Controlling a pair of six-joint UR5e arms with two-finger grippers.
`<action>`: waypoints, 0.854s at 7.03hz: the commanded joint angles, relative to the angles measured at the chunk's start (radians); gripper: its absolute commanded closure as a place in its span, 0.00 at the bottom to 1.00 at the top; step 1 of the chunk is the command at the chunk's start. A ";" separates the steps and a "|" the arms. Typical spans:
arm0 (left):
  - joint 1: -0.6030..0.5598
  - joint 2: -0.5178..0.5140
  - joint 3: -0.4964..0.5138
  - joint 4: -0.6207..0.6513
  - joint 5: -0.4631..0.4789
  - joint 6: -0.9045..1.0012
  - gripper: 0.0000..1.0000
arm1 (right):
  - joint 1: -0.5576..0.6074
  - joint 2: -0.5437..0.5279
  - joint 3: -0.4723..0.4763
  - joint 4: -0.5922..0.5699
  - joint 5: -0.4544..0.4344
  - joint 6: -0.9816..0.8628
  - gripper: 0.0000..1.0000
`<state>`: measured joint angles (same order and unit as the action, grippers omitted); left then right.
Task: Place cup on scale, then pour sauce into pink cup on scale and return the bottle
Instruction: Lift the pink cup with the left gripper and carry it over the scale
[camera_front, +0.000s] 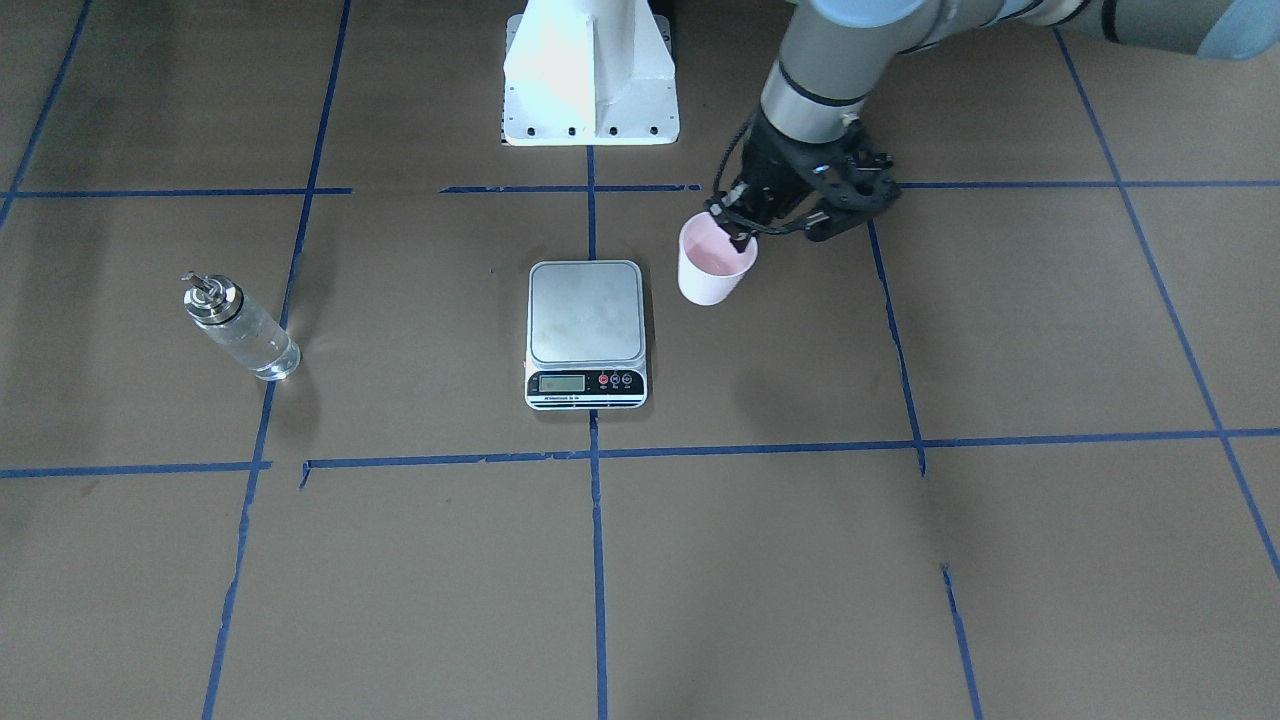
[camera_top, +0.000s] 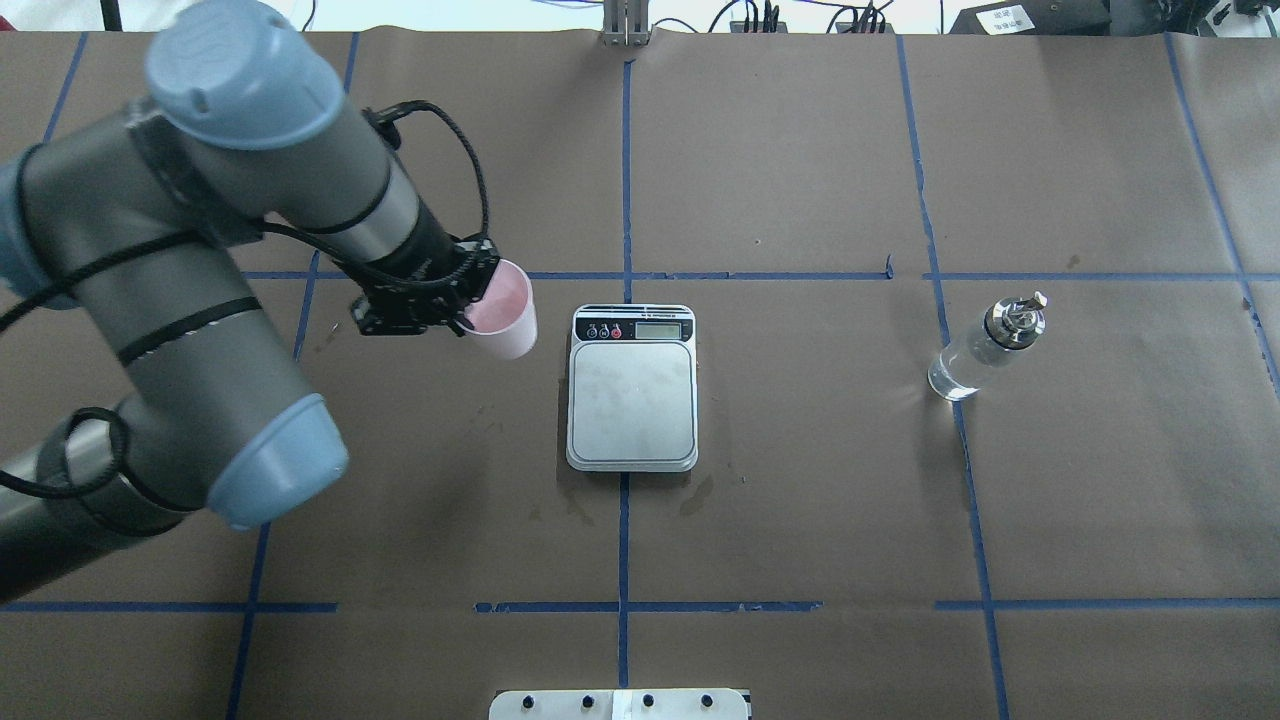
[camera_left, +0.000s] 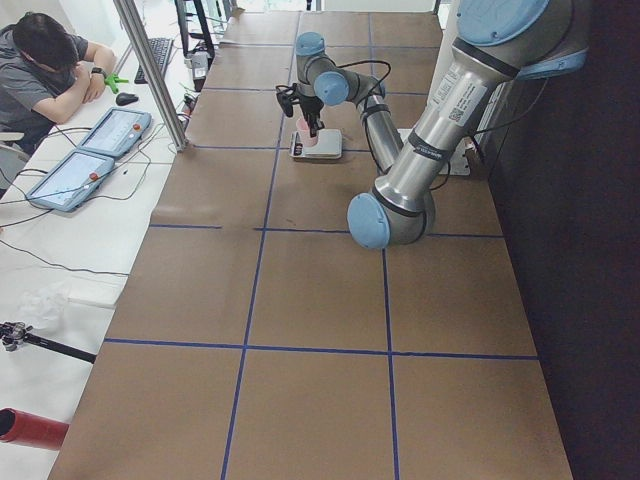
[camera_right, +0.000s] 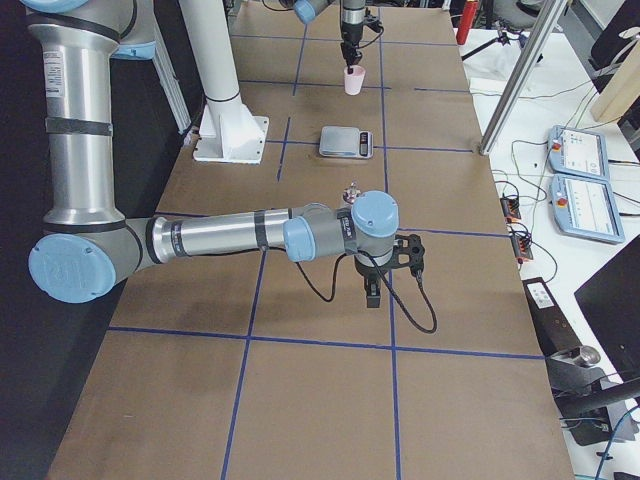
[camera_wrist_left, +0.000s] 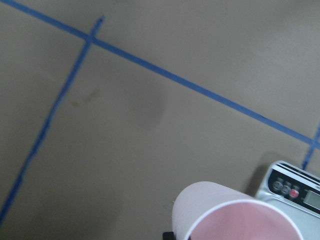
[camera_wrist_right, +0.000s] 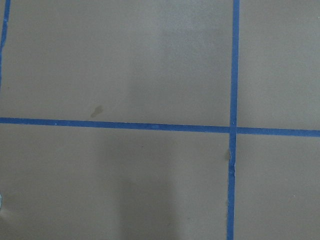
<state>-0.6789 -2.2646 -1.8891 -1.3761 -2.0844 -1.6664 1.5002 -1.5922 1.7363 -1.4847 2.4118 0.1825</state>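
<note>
The task is at its first step, as I judge it. Just beside the scale (camera_front: 586, 318), on the robot's left of it, the left gripper (camera_front: 741, 238) holds the cup (camera_front: 712, 268), its fingers pinching the rim, one inside and one outside. The cup seems lifted off the tabletop (camera_front: 900, 560) and is not yet over the bare platform. Well apart on the scale's other side, the bottle (camera_front: 243, 333) stands upright and untouched, the clear sauce (camera_front: 262, 352) in it. Setting down, pouring and returning the bottle are all left to do.

The front-facing view shows the finger inside the rim, while the overhead view hides it behind the wrist. The left wrist view shows the cup's pink inside, with no liquid, and the scale's buttons beyond. Only the exterior right view shows the right gripper (camera_right: 373, 292). It hangs farther from the scale than the bottle, and I cannot tell how its fingers stand.
</note>
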 joint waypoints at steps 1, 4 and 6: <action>0.155 -0.113 0.131 -0.099 0.126 -0.241 1.00 | 0.000 0.001 -0.001 0.000 0.003 0.000 0.00; 0.179 -0.162 0.258 -0.129 0.165 -0.259 1.00 | -0.002 0.001 0.000 0.000 0.003 0.003 0.00; 0.194 -0.154 0.263 -0.132 0.164 -0.248 1.00 | -0.002 0.001 0.000 0.000 0.003 0.003 0.00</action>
<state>-0.4939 -2.4219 -1.6303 -1.5050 -1.9206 -1.9189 1.4987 -1.5907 1.7363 -1.4849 2.4145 0.1847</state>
